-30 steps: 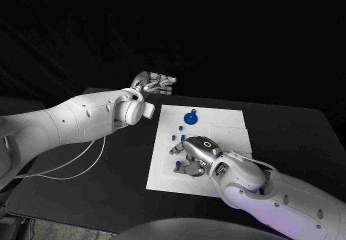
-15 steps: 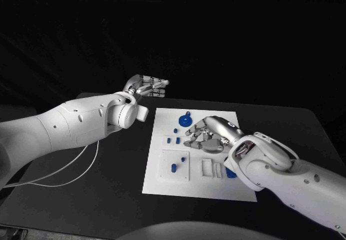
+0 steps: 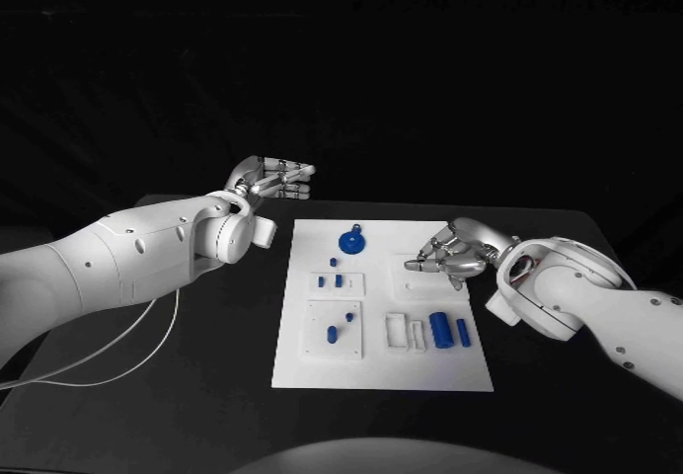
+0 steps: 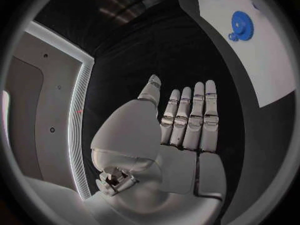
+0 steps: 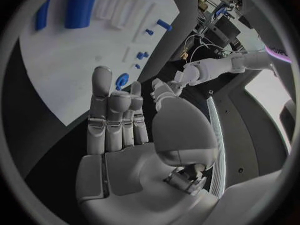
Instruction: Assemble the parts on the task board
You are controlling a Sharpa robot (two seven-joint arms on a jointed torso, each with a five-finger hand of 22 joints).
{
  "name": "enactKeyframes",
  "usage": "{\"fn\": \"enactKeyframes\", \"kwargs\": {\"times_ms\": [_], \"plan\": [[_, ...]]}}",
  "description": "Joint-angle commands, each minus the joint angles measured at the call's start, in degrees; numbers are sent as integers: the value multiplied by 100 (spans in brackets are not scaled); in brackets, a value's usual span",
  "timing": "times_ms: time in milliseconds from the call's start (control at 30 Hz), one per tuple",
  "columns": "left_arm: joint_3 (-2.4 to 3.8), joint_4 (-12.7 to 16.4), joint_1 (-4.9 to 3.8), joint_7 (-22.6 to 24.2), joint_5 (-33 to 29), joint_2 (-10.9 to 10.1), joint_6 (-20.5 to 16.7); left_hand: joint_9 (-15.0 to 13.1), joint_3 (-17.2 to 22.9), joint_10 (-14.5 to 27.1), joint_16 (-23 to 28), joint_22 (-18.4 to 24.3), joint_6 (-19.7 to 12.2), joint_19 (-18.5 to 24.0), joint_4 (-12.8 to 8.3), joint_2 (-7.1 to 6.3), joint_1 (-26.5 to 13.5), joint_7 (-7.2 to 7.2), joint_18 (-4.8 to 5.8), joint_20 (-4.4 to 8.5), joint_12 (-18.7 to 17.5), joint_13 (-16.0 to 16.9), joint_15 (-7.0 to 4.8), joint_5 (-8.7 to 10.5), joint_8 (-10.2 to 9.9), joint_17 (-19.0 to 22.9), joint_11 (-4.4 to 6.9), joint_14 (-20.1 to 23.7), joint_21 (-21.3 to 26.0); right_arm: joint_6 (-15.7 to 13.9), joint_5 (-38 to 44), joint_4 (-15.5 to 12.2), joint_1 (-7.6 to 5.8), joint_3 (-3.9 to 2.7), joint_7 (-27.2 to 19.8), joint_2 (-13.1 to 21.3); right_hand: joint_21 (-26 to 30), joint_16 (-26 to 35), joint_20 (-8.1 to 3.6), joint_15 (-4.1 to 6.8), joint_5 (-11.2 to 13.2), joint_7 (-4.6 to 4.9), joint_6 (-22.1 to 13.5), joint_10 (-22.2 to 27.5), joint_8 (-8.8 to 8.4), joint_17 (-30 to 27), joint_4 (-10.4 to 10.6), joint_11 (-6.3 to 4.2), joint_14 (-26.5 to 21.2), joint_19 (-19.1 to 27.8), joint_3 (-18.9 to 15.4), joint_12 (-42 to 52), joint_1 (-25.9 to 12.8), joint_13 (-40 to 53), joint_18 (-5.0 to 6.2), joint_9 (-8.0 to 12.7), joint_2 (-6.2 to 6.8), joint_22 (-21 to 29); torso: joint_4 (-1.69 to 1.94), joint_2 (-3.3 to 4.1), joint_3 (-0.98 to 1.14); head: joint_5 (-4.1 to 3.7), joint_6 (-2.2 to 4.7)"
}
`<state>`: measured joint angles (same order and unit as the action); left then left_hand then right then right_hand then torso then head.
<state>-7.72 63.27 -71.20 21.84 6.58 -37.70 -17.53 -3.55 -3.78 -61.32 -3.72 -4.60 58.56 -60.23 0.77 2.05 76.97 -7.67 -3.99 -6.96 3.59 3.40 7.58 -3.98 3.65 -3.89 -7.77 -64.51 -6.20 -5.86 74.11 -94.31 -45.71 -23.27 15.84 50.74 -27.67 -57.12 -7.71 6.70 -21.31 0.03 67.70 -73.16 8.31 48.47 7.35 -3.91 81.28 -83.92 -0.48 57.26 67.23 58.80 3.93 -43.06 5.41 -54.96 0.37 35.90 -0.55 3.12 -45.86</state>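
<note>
Parts (image 3: 463, 332) lay loose on the task board (image 3: 377, 373), near our right hand (image 3: 453, 252), which hovered empty, fingers apart, likely lining up a pick. Our left hand (image 3: 273, 179) waited well aside, fingers straight, empty.

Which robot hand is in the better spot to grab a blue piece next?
Probably the right hand. It hovers over the task board, with its fingers above the board near the blue parts. The left hand is held beyond the board's far left corner. Both hold nothing.
</note>
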Motion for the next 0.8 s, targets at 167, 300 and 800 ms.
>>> {"fn": "enactKeyframes", "kwargs": {"times_ms": [167, 300, 800], "plan": [[7, 21, 59, 178, -68, -50, 147, -1, -55, 51, 16, 4, -84, -39, -15, 25, -21, -37, -98, -3, -16, -8, 7, -19, 2, -2, -55, -26, -33, 1436, -196, -96, -88, -14, 1435, 280, -256, -45, -38, 11, -265, -16, 144, -158, -467, 499, 50, 9, 105, -196, -183, 28, 7, 575, -49, -426, -163, -284, -34, -103, -13, -117, -11], [7, 15, 70, 187, -89, -72, 156, -1, -59, 62, 16, 6, -92, -37, -21, 17, -27, -36, -100, -4, -15, -8, 8, -19, 3, -3, -53, -23, -35, 1982, -340, -88, -111, -14, 2003, 349, -278, -127, 4, -46, -337, 73, -6, -169, -476, 768, -59, 39, 118, -185, -298, -58, -43, 708, -12, 184, -266, -382, -50, -138, -30, -123, -41], [6, 48, 124, 163, -118, -129, 181, -1, -63, 107, 15, 14, -131, -20, -25, 2, -63, -53, -102, -12, -15, -7, 17, -14, 3, -4, -78, -9, -43, 2199, -380, -178, -125, 219, 2572, 429, -256, -46, -22, -3, -248, -15, -11, -243, -449, 1049, 58, 16, 177, -210, -1111, -247, -245, 811, -41, -1687, -342, -604, -44, -170, -56, -162, -111]]}}
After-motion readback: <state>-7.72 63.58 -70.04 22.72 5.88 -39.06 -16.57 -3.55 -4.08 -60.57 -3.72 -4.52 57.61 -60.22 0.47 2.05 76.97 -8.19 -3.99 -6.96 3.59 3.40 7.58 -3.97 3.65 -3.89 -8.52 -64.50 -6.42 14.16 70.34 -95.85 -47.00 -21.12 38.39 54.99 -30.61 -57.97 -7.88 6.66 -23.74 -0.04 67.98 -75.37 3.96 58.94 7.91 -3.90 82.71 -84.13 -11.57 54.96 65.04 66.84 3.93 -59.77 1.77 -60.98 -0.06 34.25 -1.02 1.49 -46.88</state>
